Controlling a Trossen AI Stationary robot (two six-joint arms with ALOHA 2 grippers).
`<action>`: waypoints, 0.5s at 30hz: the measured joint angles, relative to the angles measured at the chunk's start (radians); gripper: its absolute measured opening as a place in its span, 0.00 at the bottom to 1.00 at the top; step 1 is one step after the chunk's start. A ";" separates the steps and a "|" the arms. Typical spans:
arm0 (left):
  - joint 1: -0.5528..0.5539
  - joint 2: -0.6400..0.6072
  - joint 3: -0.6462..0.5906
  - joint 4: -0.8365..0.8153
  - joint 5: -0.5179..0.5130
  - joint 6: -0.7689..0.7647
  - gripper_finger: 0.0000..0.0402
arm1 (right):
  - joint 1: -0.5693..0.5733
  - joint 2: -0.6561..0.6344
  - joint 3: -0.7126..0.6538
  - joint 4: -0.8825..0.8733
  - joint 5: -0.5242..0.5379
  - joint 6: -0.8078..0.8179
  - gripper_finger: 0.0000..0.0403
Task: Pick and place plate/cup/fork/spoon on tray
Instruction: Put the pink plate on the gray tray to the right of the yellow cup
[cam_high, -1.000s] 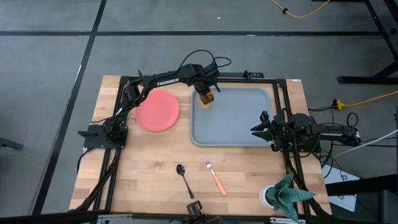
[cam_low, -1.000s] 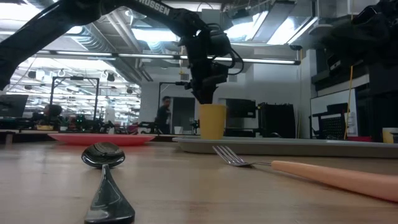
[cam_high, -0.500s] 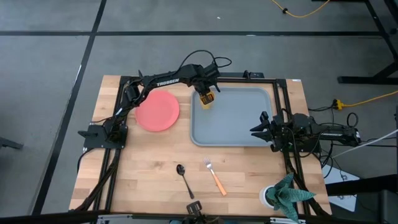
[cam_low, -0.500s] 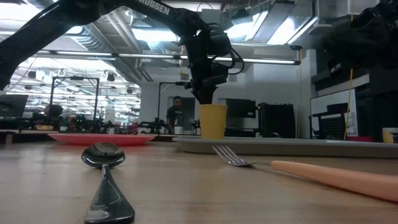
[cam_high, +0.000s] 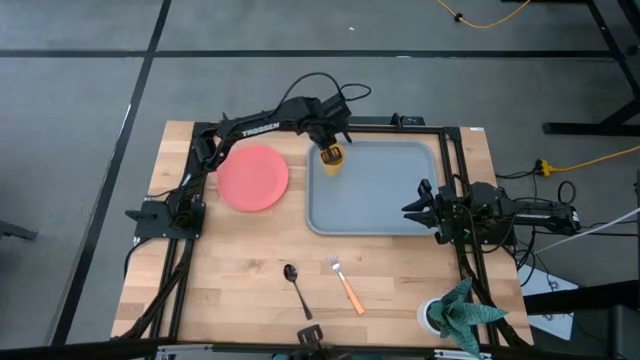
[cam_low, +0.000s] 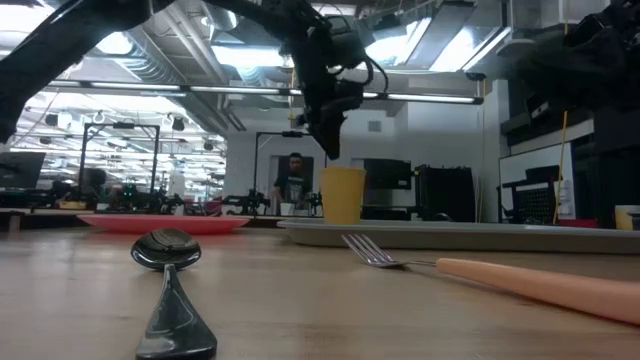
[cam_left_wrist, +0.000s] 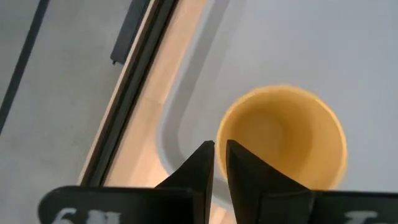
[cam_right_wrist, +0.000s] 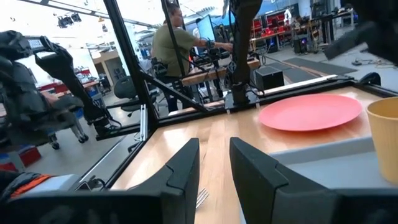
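Nearest, spoon (cam_high: 293, 280) and fork (cam_high: 344, 281) side by side on the bench (cam_high: 240, 260), apart. Farther on, plate (cam_high: 253, 179) just left of the tray (cam_high: 385, 200). Farthest, cup (cam_high: 331, 159) upright in the tray's far left corner; left claw (cam_high: 328, 140) above its rim, fingers nearly together, gripping nothing. Right claw (cam_high: 412, 208) at the tray's right edge, narrowly parted, empty.
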 joint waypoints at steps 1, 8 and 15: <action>0.000 -0.013 0.000 -0.008 -0.004 0.005 0.09 | 0.000 0.000 0.000 -0.001 0.000 0.007 0.23; -0.008 -0.143 0.000 -0.385 0.082 0.000 0.09 | 0.000 0.001 0.000 -0.006 0.000 0.048 0.23; -0.077 -0.237 -0.048 -0.565 0.105 -0.195 0.09 | 0.000 0.001 0.000 -0.006 0.000 0.048 0.23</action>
